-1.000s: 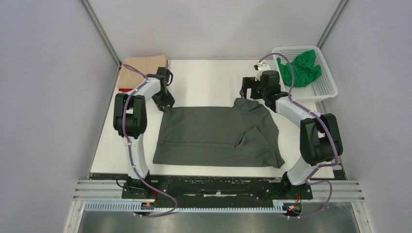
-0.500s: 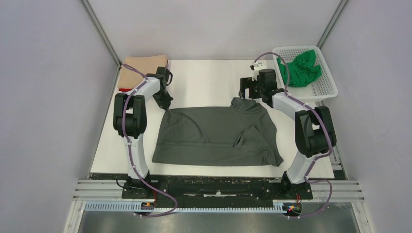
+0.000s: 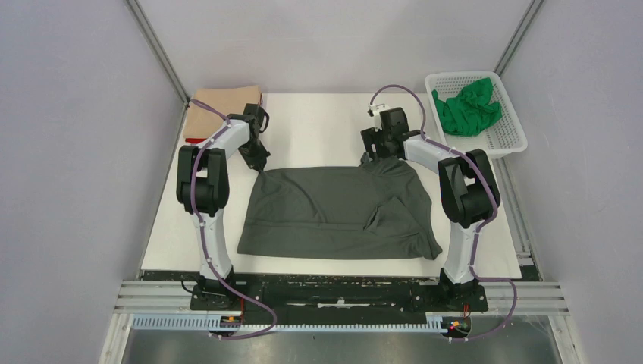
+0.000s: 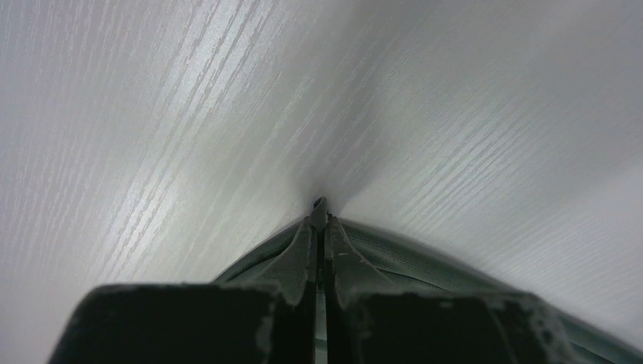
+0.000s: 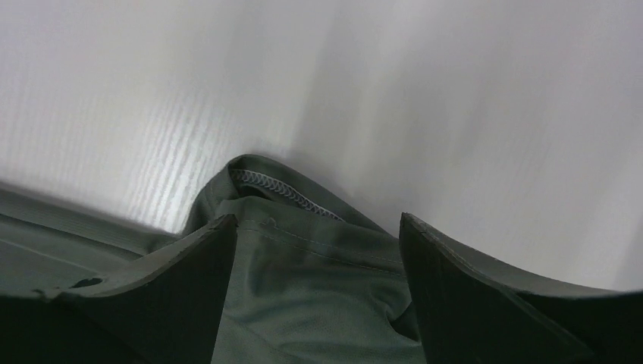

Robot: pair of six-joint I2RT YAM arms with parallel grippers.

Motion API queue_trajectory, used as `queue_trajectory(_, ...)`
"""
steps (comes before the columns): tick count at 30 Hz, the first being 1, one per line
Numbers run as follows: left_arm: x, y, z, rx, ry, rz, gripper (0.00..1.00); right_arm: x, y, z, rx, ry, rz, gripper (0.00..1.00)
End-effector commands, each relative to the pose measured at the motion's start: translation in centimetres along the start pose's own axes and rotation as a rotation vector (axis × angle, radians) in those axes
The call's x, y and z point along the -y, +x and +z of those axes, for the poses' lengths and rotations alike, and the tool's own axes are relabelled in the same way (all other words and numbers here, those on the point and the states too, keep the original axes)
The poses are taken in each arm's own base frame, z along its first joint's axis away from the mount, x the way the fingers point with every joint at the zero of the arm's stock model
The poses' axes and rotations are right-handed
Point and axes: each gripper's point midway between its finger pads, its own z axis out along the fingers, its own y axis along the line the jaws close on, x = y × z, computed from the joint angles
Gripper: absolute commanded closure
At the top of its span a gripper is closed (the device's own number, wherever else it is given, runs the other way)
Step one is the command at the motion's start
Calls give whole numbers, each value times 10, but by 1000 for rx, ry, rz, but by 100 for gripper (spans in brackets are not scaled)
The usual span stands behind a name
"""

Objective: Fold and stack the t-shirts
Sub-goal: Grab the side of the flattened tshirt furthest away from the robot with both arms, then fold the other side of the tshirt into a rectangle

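Dark grey t-shirt (image 3: pixel 334 208) lies spread mid-table, far edge toward the back wall, w/ a flap doubled over on its right side. Left gripper (image 4: pixel 320 220) is pinched tight on the shirt's far-left corner. Right gripper (image 5: pixel 318 227) stands w/ jaws apart over a bunched, stitched edge at the far right, possibly the collar, tho the view is too close to say.

Risks: the left pinch sits at the very tip of the cloth, so a hard pull could slip it free. If the right jaws close on only the top layer, the fold would go askew.

The shirt is thin matte knit, limp, w/ pale hem stitching. The table (image 3: pixel 318 121) is smooth white woodgrain, prob. slick. Tan t-shirt (image 3: pixel 220 106) sits folded far left; green t-shirt (image 3: pixel 466 106) lies crumpled in the white mesh basket (image 3: pixel 508 136).
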Motion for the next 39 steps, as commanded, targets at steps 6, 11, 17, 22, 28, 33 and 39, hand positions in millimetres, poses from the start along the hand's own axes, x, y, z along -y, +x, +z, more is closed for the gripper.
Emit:
queue_trajectory(6,1,-10,-11,24,21,26,97,15,31,15,-116,53,-66,28)
queue_trajectory(11,2,-13,-13,33,21,28,97,17,52,20,-179,60,-44,37)
queue_trajectory(17,5,-17,-13,39,29,37,97,12,40,33,-150,6,-62,69)
queue_trajectory(22,7,-22,-17,45,26,41,98,13,12,34,-72,-8,-115,100)
queue_trajectory(28,8,-23,-27,54,47,44,98,21,-13,7,11,30,-201,100)
queue_trajectory(33,7,-22,-38,69,63,44,98,17,-19,-27,51,57,-271,100)
queue_trajectory(39,2,-12,-51,97,98,47,98,8,-7,-65,53,116,-348,100)
